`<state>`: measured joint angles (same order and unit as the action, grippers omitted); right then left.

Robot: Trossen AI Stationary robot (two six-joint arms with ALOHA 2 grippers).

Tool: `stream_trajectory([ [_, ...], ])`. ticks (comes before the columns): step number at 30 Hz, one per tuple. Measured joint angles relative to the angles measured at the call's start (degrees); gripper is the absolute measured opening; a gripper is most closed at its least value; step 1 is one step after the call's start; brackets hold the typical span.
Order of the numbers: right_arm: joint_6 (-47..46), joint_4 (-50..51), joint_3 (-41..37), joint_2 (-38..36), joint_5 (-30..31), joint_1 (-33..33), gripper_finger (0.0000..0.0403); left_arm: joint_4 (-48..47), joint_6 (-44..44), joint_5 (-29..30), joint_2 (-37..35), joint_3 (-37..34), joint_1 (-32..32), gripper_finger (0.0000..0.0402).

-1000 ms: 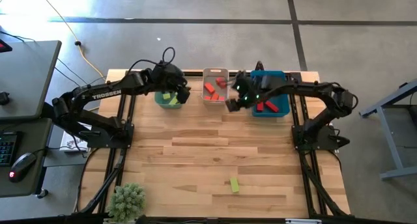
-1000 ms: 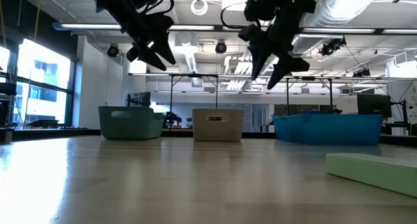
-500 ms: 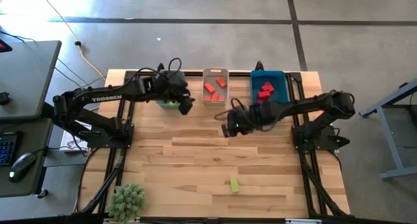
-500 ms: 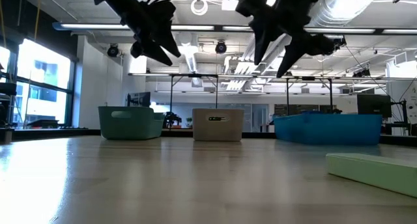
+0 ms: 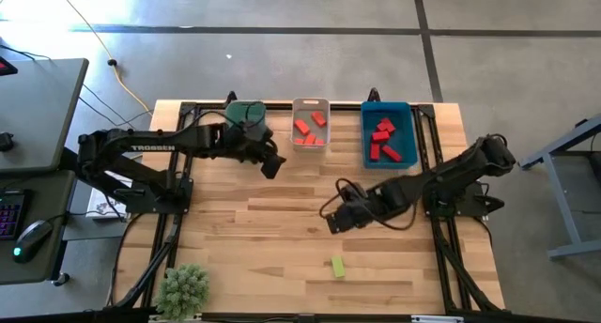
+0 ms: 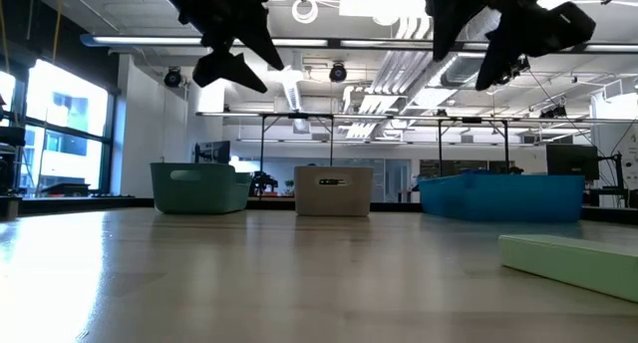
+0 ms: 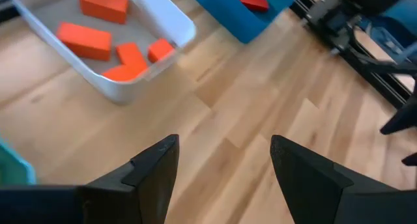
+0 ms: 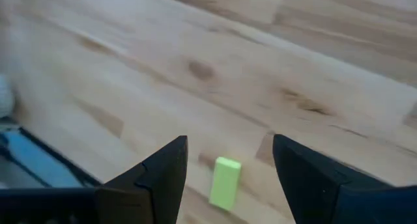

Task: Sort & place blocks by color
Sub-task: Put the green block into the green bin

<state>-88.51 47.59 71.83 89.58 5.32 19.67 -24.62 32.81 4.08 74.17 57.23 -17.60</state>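
Observation:
One yellow-green block (image 5: 338,266) lies flat on the bare wood near the table's near edge; it also shows in the low view (image 6: 578,263) and in the right wrist view (image 8: 225,182). My right gripper (image 5: 336,220) hangs open above the table, a little to the far side of that block, holding nothing (image 8: 228,142). My left gripper (image 5: 270,165) is open and empty (image 7: 225,146), over the wood just near of the green bin (image 5: 246,111) and white bin (image 5: 310,124). Orange-red blocks (image 7: 85,40) lie in the white bin, deep red blocks (image 5: 383,140) in the blue bin (image 5: 389,133).
The three bins stand in a row along the table's far edge (image 6: 199,186) (image 6: 333,189) (image 6: 501,195). A small potted plant (image 5: 184,289) sits at the near left corner. Black frame rails run down both sides of the table. Bare wood lies between the bins and the block.
My right gripper has swung from beside the white and blue bins toward the table's near edge, closing on the yellow-green block. My left gripper has drawn back from over the green bin toward the near edge and slightly right. The block has not moved.

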Motion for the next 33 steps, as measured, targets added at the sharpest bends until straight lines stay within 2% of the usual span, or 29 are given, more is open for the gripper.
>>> stream_trajectory([
  [7,1.1,-11.7,0.0,0.0,7.8,5.5,0.0213,0.0,3.5,0.0,0.0,0.0,5.0,0.0232],
  [14,7.7,-22.9,0.4,0.0,11.1,7.9,0.0213,0.0,6.2,0.0,0.0,0.0,8.5,0.0232],
  [23,14.6,-20.9,7.8,0.0,14.1,9.0,0.0213,0.0,9.1,0.0,0.0,0.0,10.6,0.0232],
  [27,13.0,-15.5,9.0,0.1,13.9,9.0,0.0213,-0.8,11.2,0.0,0.0,0.0,10.7,0.0232],
  [33,7.3,-9.1,9.1,1.7,11.6,9.6,0.0213,-7.4,14.1,0.1,0.0,0.0,10.6,0.0232],
])
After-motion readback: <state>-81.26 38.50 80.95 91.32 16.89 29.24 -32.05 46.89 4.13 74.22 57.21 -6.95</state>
